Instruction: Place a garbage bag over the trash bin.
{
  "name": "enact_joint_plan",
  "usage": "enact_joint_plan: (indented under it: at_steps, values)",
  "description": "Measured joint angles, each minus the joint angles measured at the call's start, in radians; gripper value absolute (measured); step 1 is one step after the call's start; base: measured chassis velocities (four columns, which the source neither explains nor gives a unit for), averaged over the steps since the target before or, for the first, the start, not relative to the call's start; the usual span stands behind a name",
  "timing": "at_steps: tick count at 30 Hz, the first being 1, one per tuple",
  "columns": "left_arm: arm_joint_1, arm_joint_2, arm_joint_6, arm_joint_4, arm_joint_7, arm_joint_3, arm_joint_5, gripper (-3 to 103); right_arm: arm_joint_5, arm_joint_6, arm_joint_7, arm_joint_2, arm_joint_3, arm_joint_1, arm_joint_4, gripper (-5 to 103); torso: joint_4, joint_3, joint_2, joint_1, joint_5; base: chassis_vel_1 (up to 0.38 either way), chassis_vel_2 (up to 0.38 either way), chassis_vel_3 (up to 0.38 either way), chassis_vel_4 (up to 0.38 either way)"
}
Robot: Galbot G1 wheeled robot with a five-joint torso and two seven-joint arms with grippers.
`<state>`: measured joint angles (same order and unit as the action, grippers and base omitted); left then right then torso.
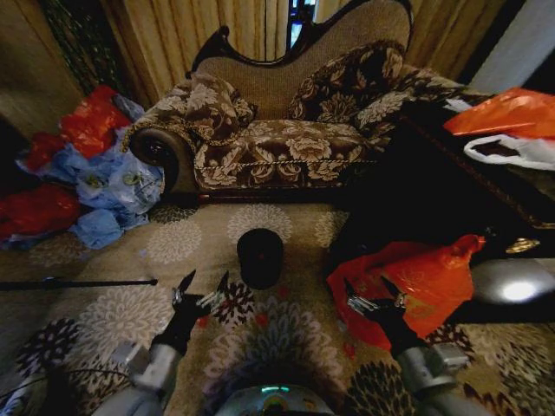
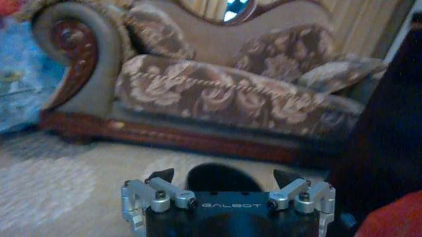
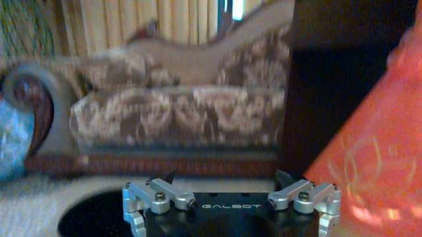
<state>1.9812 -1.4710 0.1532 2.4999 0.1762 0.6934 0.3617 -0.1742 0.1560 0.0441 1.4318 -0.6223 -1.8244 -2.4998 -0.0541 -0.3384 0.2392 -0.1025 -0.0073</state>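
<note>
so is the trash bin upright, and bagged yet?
Upright and bare: the trash bin stands on the carpet, round rim up, no plastic over it. The garbage bag lies apart on its right.

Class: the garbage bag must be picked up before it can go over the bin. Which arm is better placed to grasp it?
Probably the right. The right gripper, jaws open, hovers at the garbage bag; the left gripper is across the trash bin, farther away.

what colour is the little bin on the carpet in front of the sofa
Plain black, no pattern. The bin shows best in the head view, standing on the floral carpet.
</note>
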Motion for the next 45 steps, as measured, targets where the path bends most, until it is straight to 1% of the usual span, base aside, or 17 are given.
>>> enact_joint_plan:
  at_steps: [1,3,7,14,16,18,20,24,26,27,31,34,36,37,39,41,45]
  values:
    - [0.012,-0.006,-0.025,0.000,-0.010,0.003,-0.007,100,0.008,-0.065,0.013,0.007,0.000,-0.001,0.000,100,0.0002,0.000,0.000,0.000,0.0001,0.000,0.000,0.000,0.000]
    - [0.008,-0.016,-0.042,0.000,-0.014,0.010,-0.011,100,0.024,-0.110,0.026,0.011,0.004,-0.012,0.000,100,-0.0003,0.000,0.000,0.000,0.0001,0.000,0.000,0.000,0.000]
    - [-0.029,-0.031,-0.061,0.000,-0.017,0.009,0.001,100,0.015,-0.162,0.045,0.001,0.020,-0.021,0.002,100,-0.0003,0.000,0.000,0.000,0.0000,0.000,0.000,0.000,0.000]
    - [-0.055,-0.032,-0.104,0.000,-0.007,0.002,0.020,100,-0.013,-0.166,0.079,-0.021,0.029,-0.001,0.027,100,-0.0003,0.000,0.000,0.000,0.0001,0.000,0.000,0.000,0.000]
    - [-0.065,-0.022,-0.128,0.000,-0.003,0.007,0.015,100,-0.029,-0.165,0.070,-0.030,0.031,0.012,0.044,100,-0.0004,0.000,0.000,0.000,0.0003,0.000,0.000,0.000,0.000]
    - [-0.067,-0.017,-0.135,0.000,-0.003,0.012,0.022,100,-0.047,-0.151,0.045,-0.039,0.035,0.020,0.051,100,-0.0004,0.000,0.000,0.000,0.0002,0.000,0.000,0.000,0.000]
    - [-0.066,-0.016,-0.136,0.000,-0.004,0.013,0.028,100,-0.048,-0.151,0.044,-0.042,0.035,0.023,0.055,100,-0.0004,0.000,0.000,0.000,0.0001,0.000,0.000,0.000,0.000]
    - [-0.045,0.000,-0.125,0.000,-0.017,0.000,0.038,100,-0.051,-0.180,0.064,-0.042,0.036,0.042,0.081,100,-0.0003,0.000,0.000,0.000,0.0001,0.000,0.000,0.000,0.000]
    - [-0.050,0.014,-0.125,0.000,-0.020,-0.015,0.038,100,-0.074,-0.235,0.131,-0.043,0.028,0.058,0.110,100,-0.0001,0.000,0.000,0.000,0.0003,0.000,0.000,0.000,0.000]
    - [-0.062,0.016,-0.125,0.000,-0.020,-0.021,0.038,100,-0.082,-0.246,0.144,-0.043,0.023,0.062,0.113,100,-0.0002,0.000,0.000,0.000,0.0003,0.000,0.000,0.000,0.000]
    - [-0.086,0.010,-0.122,0.000,-0.020,-0.030,0.039,100,-0.096,-0.247,0.138,-0.045,0.018,0.060,0.107,100,-0.0004,0.000,0.000,0.000,0.0001,0.000,0.000,0.000,0.000]
    - [-0.089,-0.001,-0.128,0.000,-0.022,-0.034,0.005,100,-0.091,-0.247,0.109,-0.047,0.016,0.054,0.108,100,-0.0004,0.000,0.000,0.000,0.0001,0.000,0.000,0.000,0.000]
    - [-0.079,-0.010,-0.133,0.000,-0.044,-0.033,-0.014,100,-0.082,-0.245,0.069,-0.046,0.017,0.053,0.108,100,-0.0003,0.000,0.000,0.000,0.0003,0.000,0.000,0.000,0.000]
    - [-0.074,-0.020,-0.134,0.000,-0.066,-0.028,-0.019,103,-0.079,-0.243,0.045,-0.043,0.017,0.050,0.103,100,-0.0003,0.000,0.000,0.000,0.0004,0.000,0.000,0.000,0.000]
    - [-0.072,-0.032,-0.138,0.000,-0.081,-0.022,-0.024,103,-0.078,-0.242,0.033,-0.040,0.017,0.047,0.094,100,-0.0003,0.000,0.000,0.000,0.0002,0.000,0.000,0.000,0.000]
    - [-0.070,-0.058,-0.148,0.000,-0.103,-0.014,-0.027,100,-0.075,-0.242,0.020,-0.032,0.018,0.032,0.075,100,-0.0003,0.000,0.000,0.000,0.0002,0.000,0.000,0.000,0.000]
    - [-0.044,-0.075,-0.150,0.000,-0.110,-0.018,-0.023,99,-0.057,-0.255,0.018,-0.020,0.019,0.013,0.062,100,-0.0003,0.000,0.000,0.000,0.0002,0.000,0.000,0.000,0.000]
